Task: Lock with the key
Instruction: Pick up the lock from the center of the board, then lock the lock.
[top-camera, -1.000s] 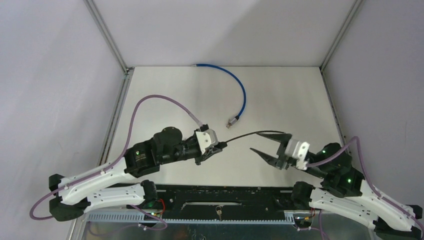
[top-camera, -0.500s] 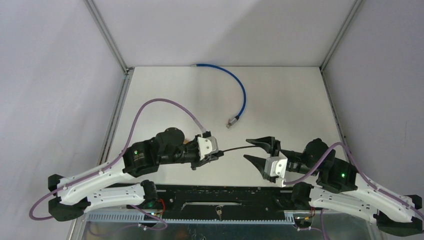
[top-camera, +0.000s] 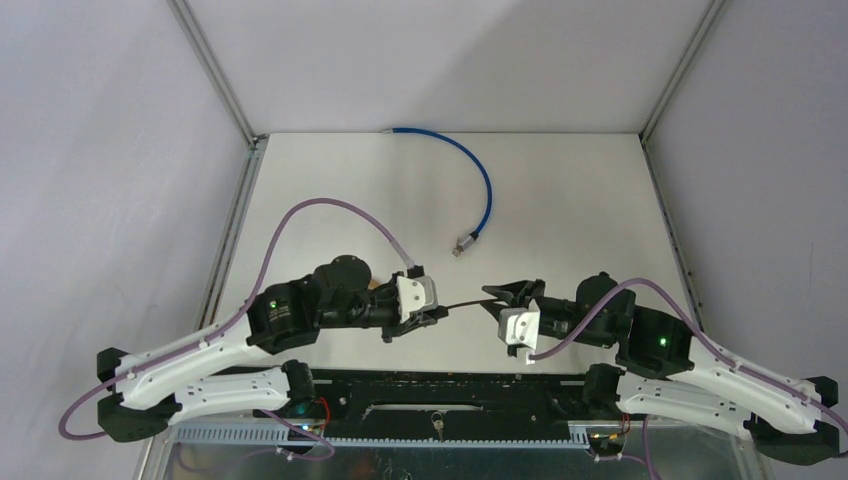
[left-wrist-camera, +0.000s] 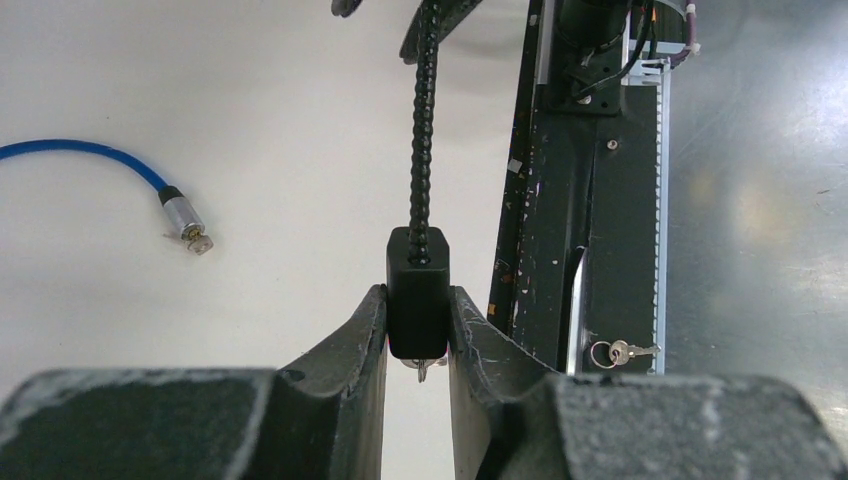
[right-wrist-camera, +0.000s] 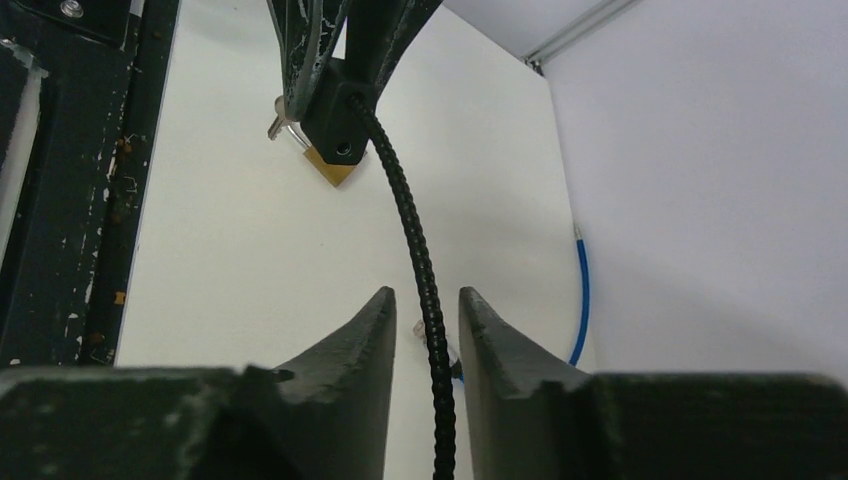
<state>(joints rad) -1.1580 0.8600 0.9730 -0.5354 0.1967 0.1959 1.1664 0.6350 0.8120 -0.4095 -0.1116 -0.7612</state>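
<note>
At the near edge, a small key lies on the black rail, well apart from the lock.
Beyond it, above the tabletop, the left pincer is clenched on the black lock head of a ribbed black cable. The right pincer, narrowly released, straddles that cable without pinching it. Farthest off lies a blue cable with a metal end.

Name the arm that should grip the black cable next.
Right. The right fingers straddle the black cable with slim gaps either side, so closing should take it. The left fingers are shut on the lock body at the cable's end, so that arm is busy.
</note>
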